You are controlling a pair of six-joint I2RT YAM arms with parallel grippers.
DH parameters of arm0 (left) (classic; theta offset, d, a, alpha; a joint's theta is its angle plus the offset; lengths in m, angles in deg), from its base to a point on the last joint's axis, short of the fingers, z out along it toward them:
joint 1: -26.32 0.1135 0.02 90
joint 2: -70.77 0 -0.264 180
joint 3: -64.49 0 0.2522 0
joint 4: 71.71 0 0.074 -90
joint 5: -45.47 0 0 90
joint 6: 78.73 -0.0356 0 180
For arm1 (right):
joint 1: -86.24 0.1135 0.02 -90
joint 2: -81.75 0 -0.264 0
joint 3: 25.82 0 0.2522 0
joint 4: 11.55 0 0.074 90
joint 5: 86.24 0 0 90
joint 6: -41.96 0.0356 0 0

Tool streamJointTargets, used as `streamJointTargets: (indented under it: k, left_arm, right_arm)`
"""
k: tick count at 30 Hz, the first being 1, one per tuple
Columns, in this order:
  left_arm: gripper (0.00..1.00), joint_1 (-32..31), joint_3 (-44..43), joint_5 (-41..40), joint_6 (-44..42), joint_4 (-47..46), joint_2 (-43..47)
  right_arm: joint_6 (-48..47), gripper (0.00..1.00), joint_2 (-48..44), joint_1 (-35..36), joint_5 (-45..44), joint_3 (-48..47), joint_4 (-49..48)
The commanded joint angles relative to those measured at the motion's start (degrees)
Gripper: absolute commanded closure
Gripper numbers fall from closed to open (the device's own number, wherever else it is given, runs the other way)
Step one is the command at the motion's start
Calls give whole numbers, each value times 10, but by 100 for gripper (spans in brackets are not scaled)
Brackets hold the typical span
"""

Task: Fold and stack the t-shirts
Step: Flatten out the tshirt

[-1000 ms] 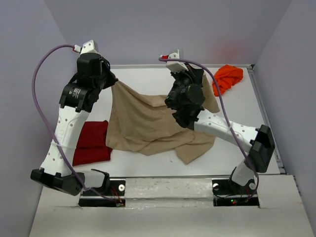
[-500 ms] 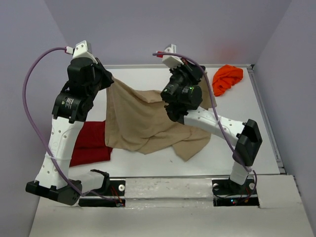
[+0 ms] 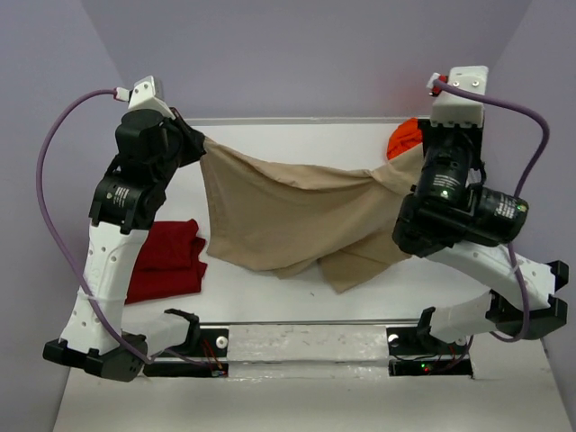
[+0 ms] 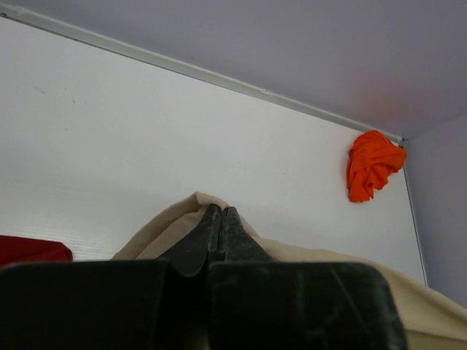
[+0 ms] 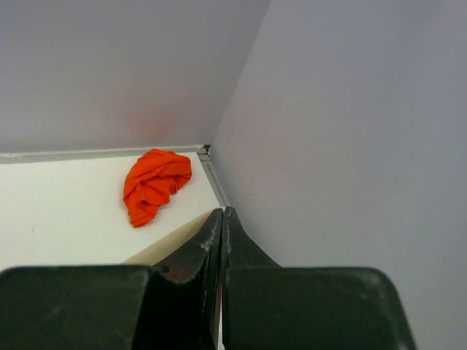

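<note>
The tan t-shirt (image 3: 288, 216) hangs stretched between both grippers above the table, its lower part drooping onto the surface. My left gripper (image 3: 198, 148) is shut on its left top corner; in the left wrist view the tan cloth (image 4: 157, 233) bunches around the closed gripper (image 4: 221, 212). My right gripper (image 3: 419, 166) is shut on the right top corner, close to the right wall, with a strip of tan cloth (image 5: 171, 242) beside the closed gripper (image 5: 221, 213). The dark red t-shirt (image 3: 168, 261) lies folded at the left. The orange t-shirt (image 3: 404, 137) lies crumpled in the far right corner.
The right wall (image 5: 350, 131) stands very close to the right gripper. The table's far rail (image 4: 182, 69) runs along the back wall. The orange t-shirt (image 5: 155, 182) sits just ahead of the right gripper, and a purple cable (image 3: 54, 198) loops off the left arm.
The right arm has swung from the middle to the far right, pulling the tan shirt's edge with it and spreading the cloth wide. The left arm has shifted slightly left, still holding.
</note>
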Motion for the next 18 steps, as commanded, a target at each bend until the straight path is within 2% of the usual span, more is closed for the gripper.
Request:
streamJointTargets:
  k: [1, 7, 14, 18]
  left_arm:
    - [100, -2, 6, 14, 1, -29, 23]
    - [100, -5, 16, 18, 4, -23, 30]
    - [100, -8, 22, 14, 5, -21, 36]
    - [100, -12, 25, 13, 5, -22, 29]
  right_arm:
    - [-155, 100, -59, 29, -26, 11, -215]
    - [-159, 100, -107, 50, -66, 87, -225]
    - [-159, 100, -132, 50, -59, 196, -232]
    - [-159, 100, -107, 50, -41, 170, -231]
